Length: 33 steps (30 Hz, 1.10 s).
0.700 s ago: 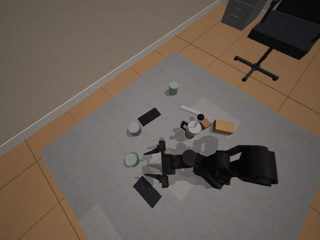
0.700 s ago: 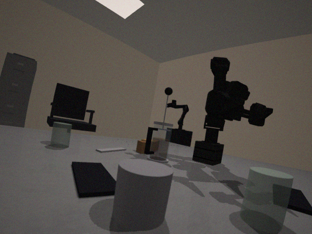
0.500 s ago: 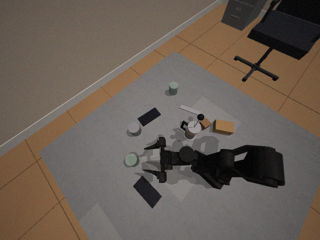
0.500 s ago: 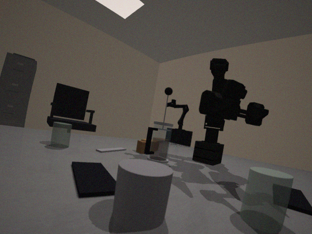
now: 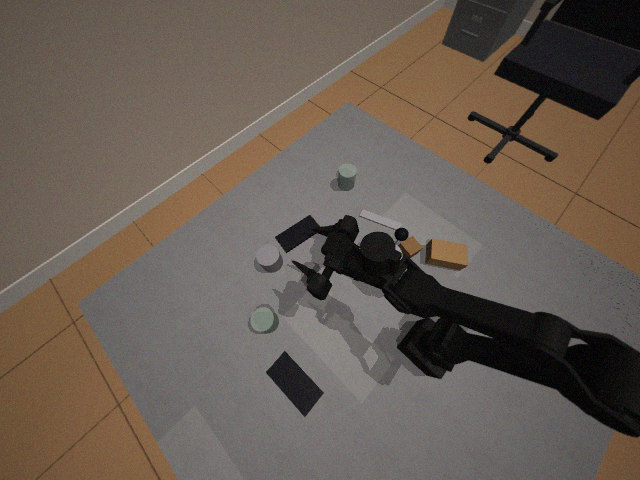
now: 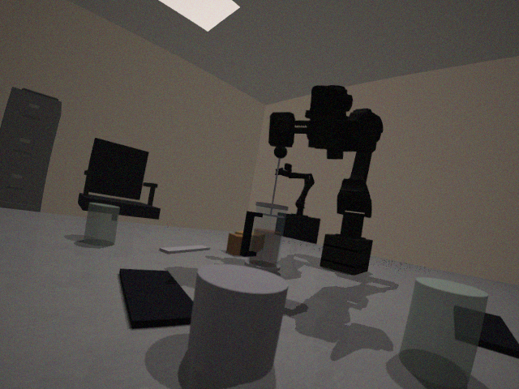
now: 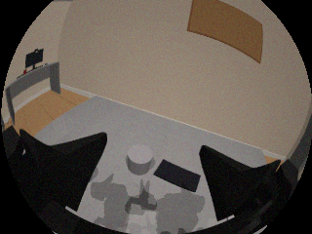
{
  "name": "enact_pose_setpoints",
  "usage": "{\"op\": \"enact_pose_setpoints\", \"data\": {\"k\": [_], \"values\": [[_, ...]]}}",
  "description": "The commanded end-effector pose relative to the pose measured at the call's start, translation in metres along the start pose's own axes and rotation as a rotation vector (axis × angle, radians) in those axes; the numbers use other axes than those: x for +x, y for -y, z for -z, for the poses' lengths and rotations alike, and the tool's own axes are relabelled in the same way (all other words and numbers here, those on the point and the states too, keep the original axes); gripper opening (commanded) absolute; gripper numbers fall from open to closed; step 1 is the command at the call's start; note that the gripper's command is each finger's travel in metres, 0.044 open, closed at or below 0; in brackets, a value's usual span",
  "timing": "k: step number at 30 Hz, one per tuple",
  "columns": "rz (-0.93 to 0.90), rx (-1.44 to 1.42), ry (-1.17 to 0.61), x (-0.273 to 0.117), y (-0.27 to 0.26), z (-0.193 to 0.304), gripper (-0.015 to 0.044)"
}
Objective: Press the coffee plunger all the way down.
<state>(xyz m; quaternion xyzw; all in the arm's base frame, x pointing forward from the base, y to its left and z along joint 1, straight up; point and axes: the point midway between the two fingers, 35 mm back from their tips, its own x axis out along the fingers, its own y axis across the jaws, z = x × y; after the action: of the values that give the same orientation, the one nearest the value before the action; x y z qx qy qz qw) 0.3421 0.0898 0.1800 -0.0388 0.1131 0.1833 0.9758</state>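
The coffee press point(image 6: 267, 247) stands upright, with a black handle, and its rod rises far above the lid point(image 6: 272, 206) to a black knob point(image 5: 401, 234) point(image 6: 280, 151). In the top view the arm hides most of the press body. The press does not show in the wrist view. My gripper point(image 5: 303, 245) point(image 7: 155, 145) is open and empty, its fingers spread wide and pointing out past the press. In the exterior view a dark part of the gripper shows just above the knob; whether they touch I cannot tell.
A grey cylinder point(image 5: 267, 256) point(image 6: 237, 331) point(image 7: 139, 157) and a dark slab point(image 5: 297, 235) point(image 6: 152, 297) point(image 7: 177, 175) lie beyond the fingers. Green cylinders point(image 5: 346, 176) point(image 5: 263, 319) stand farther out. Orange blocks point(image 5: 447, 254) point(image 5: 409, 248) and a white bar point(image 5: 378, 219) point(image 6: 184, 249) are near the press.
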Motion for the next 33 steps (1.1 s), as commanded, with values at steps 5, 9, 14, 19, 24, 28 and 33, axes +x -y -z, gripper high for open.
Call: {"op": "enact_pose_setpoints", "data": {"k": [5, 9, 14, 19, 24, 28, 33], "values": [[0.307, 0.128, -0.119, -0.076, 0.075, -0.042, 0.0440], [0.418, 0.176, -0.169, -0.119, 0.089, -0.049, 0.0440], [0.557, 0.239, -0.231, -0.180, 0.093, -0.050, 0.0440], [0.648, 0.284, -0.274, -0.221, 0.085, -0.046, 0.0440], [0.648, 0.284, -0.274, -0.216, 0.085, -0.024, 0.0440], [0.648, 0.284, -0.274, -0.207, 0.084, 0.008, 0.0440], [0.648, 0.284, -0.274, -0.207, 0.084, 0.012, 0.0440]]}}
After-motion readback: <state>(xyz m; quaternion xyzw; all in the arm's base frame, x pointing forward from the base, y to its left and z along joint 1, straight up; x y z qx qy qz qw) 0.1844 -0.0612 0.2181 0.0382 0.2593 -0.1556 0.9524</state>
